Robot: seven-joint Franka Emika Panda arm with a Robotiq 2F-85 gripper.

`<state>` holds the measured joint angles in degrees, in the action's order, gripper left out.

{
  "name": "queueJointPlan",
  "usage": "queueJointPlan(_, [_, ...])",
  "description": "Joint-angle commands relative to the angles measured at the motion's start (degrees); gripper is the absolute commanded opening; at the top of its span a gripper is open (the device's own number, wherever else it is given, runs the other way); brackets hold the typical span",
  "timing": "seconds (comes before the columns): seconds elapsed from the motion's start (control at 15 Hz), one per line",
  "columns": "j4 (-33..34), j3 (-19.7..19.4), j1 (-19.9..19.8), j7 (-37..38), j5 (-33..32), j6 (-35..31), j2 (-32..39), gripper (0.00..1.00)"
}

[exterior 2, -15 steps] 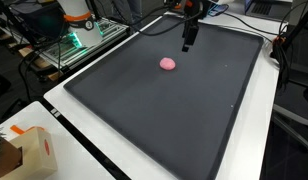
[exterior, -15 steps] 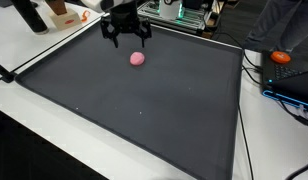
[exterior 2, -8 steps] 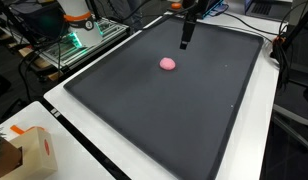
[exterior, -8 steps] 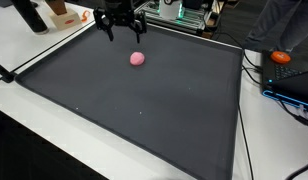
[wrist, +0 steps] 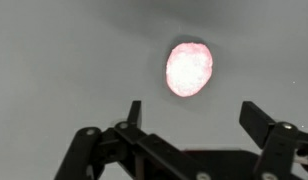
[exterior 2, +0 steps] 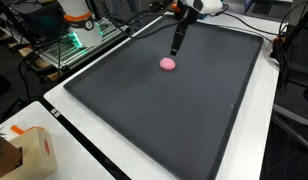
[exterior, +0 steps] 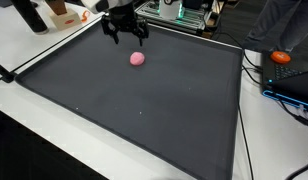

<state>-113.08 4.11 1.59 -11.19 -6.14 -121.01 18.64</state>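
Gripper [exterior: 130, 38] now nearer 1 pink ball [exterior: 137, 58], jaws apart.

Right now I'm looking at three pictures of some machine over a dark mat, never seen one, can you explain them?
It is a robot arm ending in a two-fingered gripper. Two pictures come from cameras standing outside the robot, at different places; the third comes from a camera on the arm's wrist. On the dark mat lies one small pink ball. The gripper hangs above the mat near the ball, jaws open, holding nothing; in the wrist view the ball sits just ahead of the open jaws.
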Motion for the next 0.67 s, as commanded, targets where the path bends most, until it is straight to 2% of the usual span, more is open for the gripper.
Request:
queueJointPlan(0.0, [-4.8, -0.2, -0.4, 1.5, 3.0, -2.5, -0.2, 1.00])
queueJointPlan(0.33, [-8.7, 0.0, -1.2, 1.0, 6.9, -9.7, 0.2, 1.00])
queueJointPlan(0.6, [-10.8, -0.3, -1.4, 0.6, 6.3, -13.3, 1.0, 1.00])
